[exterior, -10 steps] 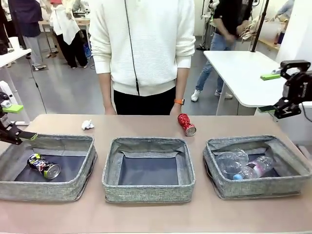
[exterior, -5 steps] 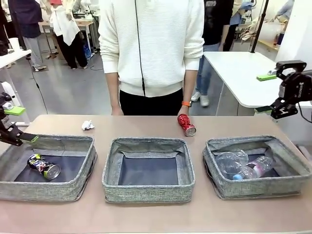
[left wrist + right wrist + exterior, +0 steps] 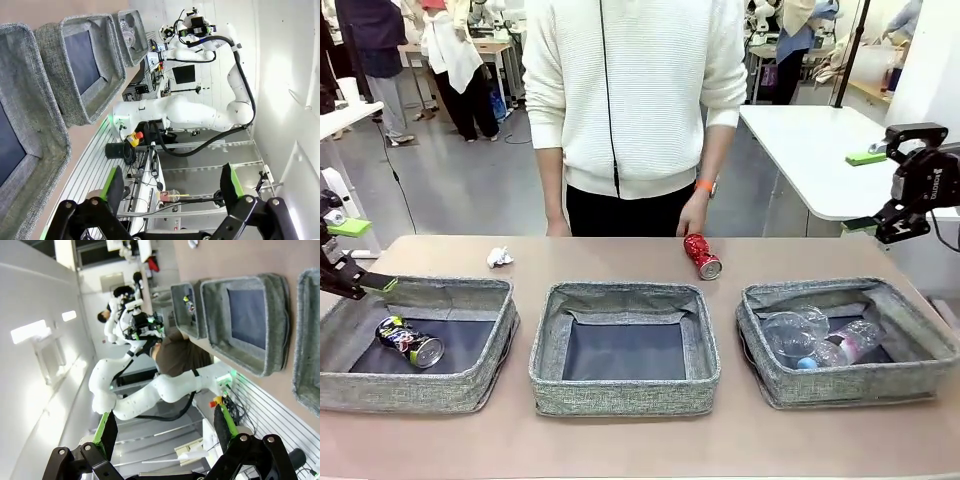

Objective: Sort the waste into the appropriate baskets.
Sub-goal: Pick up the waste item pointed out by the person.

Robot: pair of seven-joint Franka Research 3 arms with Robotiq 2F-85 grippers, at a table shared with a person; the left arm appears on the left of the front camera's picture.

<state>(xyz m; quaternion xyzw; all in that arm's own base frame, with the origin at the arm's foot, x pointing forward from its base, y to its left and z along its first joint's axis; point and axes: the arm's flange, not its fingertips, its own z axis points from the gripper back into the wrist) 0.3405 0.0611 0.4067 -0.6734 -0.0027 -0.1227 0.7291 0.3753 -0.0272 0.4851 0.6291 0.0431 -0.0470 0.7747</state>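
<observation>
Three grey baskets sit in a row: left, middle, right. A black printed can lies in the left one. The right one holds a clear bottle and a clear cup. On the table behind them lie a crushed red can and a white paper ball. The person's hand hovers just above the red can. My left gripper is open over the left basket's far corner. My right gripper hangs open, high at the right, holding nothing.
The person in a white sweater stands at the table's far edge, behind the middle basket. A white side table stands beyond the right end. Bare tabletop runs behind and in front of the baskets.
The person has stepped slightly right and raised the hand a little above the red can. My right gripper has edged a little left. The waste has not moved.
</observation>
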